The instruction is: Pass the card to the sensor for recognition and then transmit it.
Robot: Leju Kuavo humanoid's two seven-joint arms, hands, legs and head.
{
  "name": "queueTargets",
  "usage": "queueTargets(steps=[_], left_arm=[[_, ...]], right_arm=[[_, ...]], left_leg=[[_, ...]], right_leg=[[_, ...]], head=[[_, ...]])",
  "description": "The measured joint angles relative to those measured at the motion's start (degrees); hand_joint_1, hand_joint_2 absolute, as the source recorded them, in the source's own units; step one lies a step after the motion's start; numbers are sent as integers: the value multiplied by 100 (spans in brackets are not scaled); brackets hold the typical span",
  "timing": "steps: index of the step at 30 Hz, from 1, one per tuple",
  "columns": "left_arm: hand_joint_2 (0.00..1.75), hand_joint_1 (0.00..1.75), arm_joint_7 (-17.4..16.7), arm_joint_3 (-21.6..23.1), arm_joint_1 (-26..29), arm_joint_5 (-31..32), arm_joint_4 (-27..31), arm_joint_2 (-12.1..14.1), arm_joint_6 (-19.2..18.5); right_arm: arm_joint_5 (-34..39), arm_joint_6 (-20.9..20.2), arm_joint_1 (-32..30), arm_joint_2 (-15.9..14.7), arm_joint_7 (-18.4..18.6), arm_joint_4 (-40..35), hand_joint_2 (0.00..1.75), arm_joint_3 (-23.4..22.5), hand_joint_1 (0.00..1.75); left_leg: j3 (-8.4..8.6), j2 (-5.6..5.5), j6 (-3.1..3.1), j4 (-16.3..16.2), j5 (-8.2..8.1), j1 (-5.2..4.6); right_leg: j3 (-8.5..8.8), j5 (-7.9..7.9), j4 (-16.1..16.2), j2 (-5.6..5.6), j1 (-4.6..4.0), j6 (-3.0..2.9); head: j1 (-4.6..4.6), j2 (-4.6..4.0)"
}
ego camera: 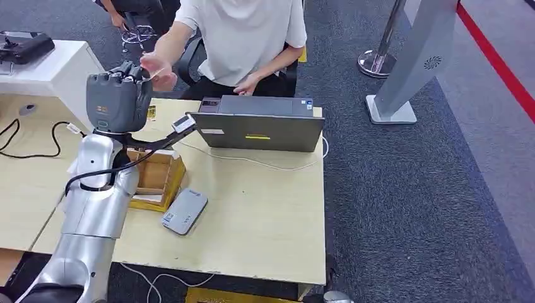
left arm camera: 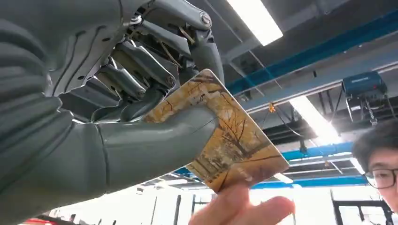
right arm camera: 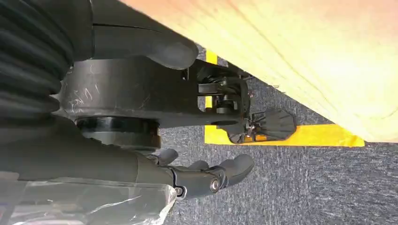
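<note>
Left hand (ego camera: pixel 118 95) raised, fingers (left arm camera: pixel 141 70) pinching; right hand (right arm camera: pixel 187 173) hangs, slack.

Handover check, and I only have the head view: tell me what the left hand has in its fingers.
Observer: Left wrist view: the left hand pinches the card between thumb and fingers.
Operator: Report whether the person has it.
Observer: The person's fingers touch the card's free edge; the robot's thumb lies clamped across it.
Operator: Now give me the right hand.
Observer: Right wrist view: the right hand hangs below the table edge, over grey carpet, with nothing in its fingers.
</note>
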State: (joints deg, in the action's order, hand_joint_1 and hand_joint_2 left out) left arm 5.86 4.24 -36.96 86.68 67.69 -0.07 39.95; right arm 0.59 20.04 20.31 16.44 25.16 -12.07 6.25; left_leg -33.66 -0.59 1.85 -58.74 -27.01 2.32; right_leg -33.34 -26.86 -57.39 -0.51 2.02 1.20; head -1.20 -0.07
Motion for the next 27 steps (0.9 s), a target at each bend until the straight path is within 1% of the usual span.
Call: queueTargets(steps=[1, 5, 9, 13, 19, 20, 21, 22, 23, 24, 25, 26, 27], left_arm=[[175, 0, -28, -4, -32, 4, -85, -20, 0], [175, 0, -166, -4, -109, -41, -388, -15, 0], [175, 0, -166, -24, -153, -142, -605, -2, 2], [175, 0, -28, -107, -152, -322, -715, 39, 4], [175, 0, 15, -192, -151, -367, -806, 74, 4], [175, 0, 66, -194, -151, -449, -821, 79, 7], [175, 0, 202, -214, -152, -624, -835, 79, 7], [175, 0, 499, -264, -162, -1066, -889, 74, 7], [175, 0, 815, -326, -182, -1673, -975, 77, -15], [175, 0, 1157, -398, -181, -2642, -1049, 99, -129], [175, 0, 1402, -467, -169, -3612, -1073, 148, -301], [175, 0, 1594, -548, -144, -4467, -1073, 240, -489], [175, 0, 1723, -645, -111, -5120, -1075, 370, -668]], right_arm=[[0, 2, 1, 2, 0, 0, 175, 2, 0], [-2, 26, -1, 26, 7, 0, 175, 7, 0], [0, 33, -4, 31, 2, 0, 175, 7, 0], [40, 35, -8, 35, -20, 0, 175, 7, 0], [55, 35, -10, 37, -20, 0, 175, 7, 0], [55, 35, -10, 37, -22, 0, 175, 7, 0], [68, 35, -12, 37, -35, 2, 175, 7, 0], [100, 35, -18, 39, -76, 2, 175, 7, 0], [131, 35, -27, 39, -123, 2, 175, 7, 0], [173, 35, -41, 42, -186, 2, 175, 7, 0], [206, 37, -52, 46, -245, 2, 175, 4, 0], [240, 44, -65, 48, -292, 2, 175, 4, 0], [260, 48, -75, 48, -332, 4, 175, 4, 0]], left_leg=[[0, 1, -1, 0, -1, 1], [0, 14, -2, 2, -1, 5], [0, 15, -2, 3, -1, 8], [0, 21, -2, 3, -1, 8], [-1, 21, -2, 3, -1, 8], [-1, 21, -2, 3, -1, 8], [-1, 21, -1, 3, -1, 8], [-1, 21, -2, 3, -1, 8], [-3, 21, -2, 3, -1, 8], [-4, 22, -2, 4, -1, 8], [-3, 29, -1, 5, -1, 9], [-4, 31, -1, 10, -2, 8], [-5, 34, -1, 12, -2, 8]], right_leg=[[-1, 0, 0, -1, -1, 0], [-6, 0, -1, -12, -4, -1], [-6, 0, -5, -13, -7, -1], [-8, 0, -5, -18, -8, -1], [-8, 0, -5, -17, -8, -1], [-8, 0, -5, -17, -8, -1], [-8, 0, -5, -17, -7, -1], [-8, 0, -5, -17, -7, -1], [-7, 0, -6, -17, -8, -1], [-7, 1, -8, -18, -8, -2], [-10, 1, -8, -25, -8, -3], [-10, 1, -12, -27, -8, -3], [-10, 0, -13, -29, -8, -4]], head=[[2, 0], [0, 0], [0, 0], [0, 0], [2, 0], [2, 0], [2, 0], [0, 0], [2, 0], [2, 0], [0, 0], [0, 0], [2, 0]])
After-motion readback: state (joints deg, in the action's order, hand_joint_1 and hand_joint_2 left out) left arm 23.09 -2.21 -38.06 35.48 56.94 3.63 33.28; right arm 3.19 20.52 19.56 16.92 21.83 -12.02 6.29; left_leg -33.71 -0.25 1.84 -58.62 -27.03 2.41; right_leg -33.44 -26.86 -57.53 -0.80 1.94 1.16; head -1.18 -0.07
